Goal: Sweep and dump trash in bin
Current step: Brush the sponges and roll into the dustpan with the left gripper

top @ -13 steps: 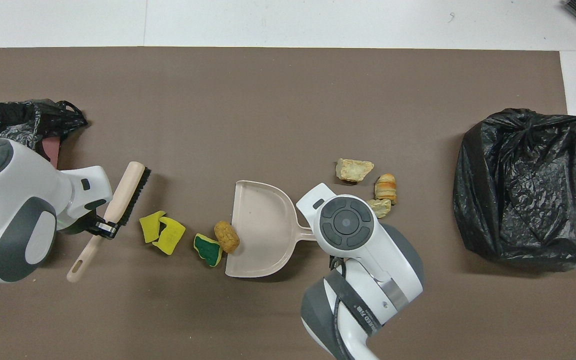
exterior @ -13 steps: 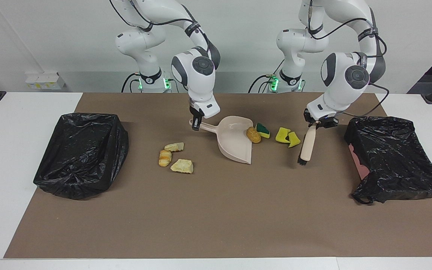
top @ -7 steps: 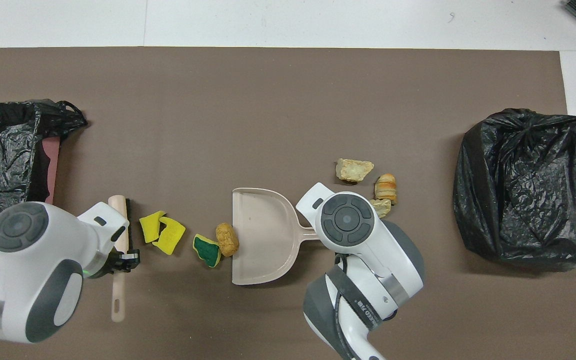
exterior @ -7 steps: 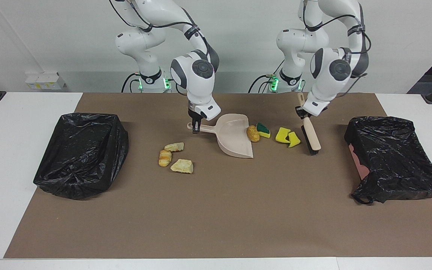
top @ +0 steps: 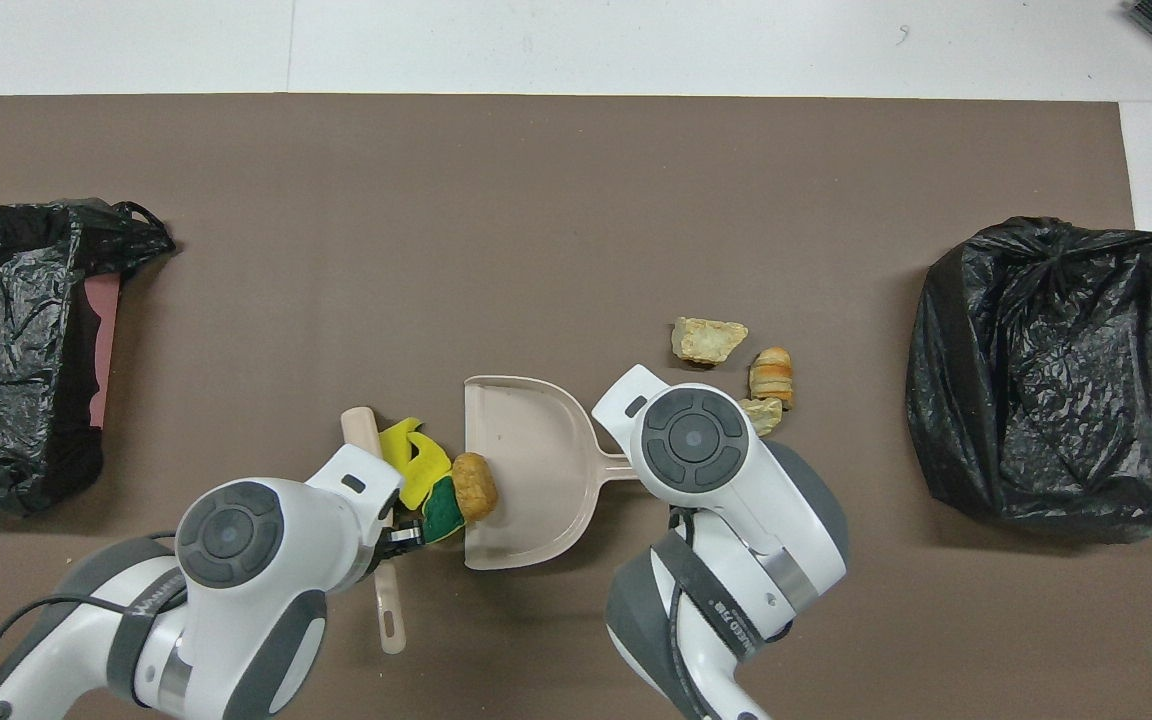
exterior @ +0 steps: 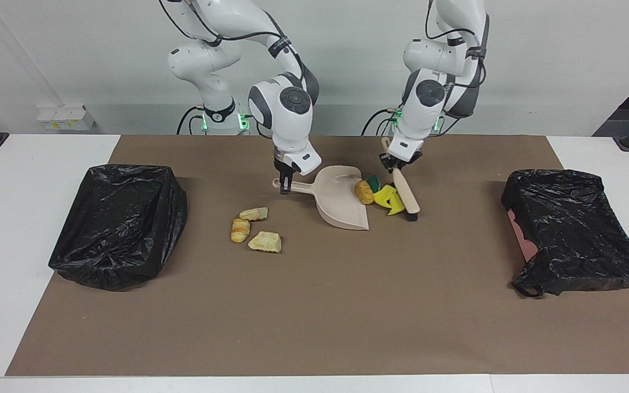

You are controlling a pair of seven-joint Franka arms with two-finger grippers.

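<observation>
My right gripper [exterior: 285, 184] is shut on the handle of the beige dustpan [exterior: 336, 196], which lies on the mat [top: 526, 450]. My left gripper [exterior: 396, 164] is shut on the beige brush [exterior: 408, 199], whose bristles press against the yellow sponge pieces [exterior: 388, 195] [top: 406, 468]. The green sponge [exterior: 374, 183] [top: 444, 512] and the brown lump [exterior: 364, 191] [top: 474, 485] are bunched at the dustpan's open lip, the lump partly on it. Three tan bread chunks [exterior: 253, 213] [exterior: 239, 230] [exterior: 265, 242] lie beside the dustpan's handle, toward the right arm's end.
A black-bagged bin [exterior: 118, 224] [top: 1056, 370] stands at the right arm's end of the brown mat. A second black-bagged bin [exterior: 571, 229] [top: 6, 340] stands at the left arm's end. The mat farther from the robots is bare.
My left arm has swept the brush toward the dustpan, pushing the yellow and green sponge pieces against the brown lump at the pan's lip. The dustpan turned slightly, then held still.
</observation>
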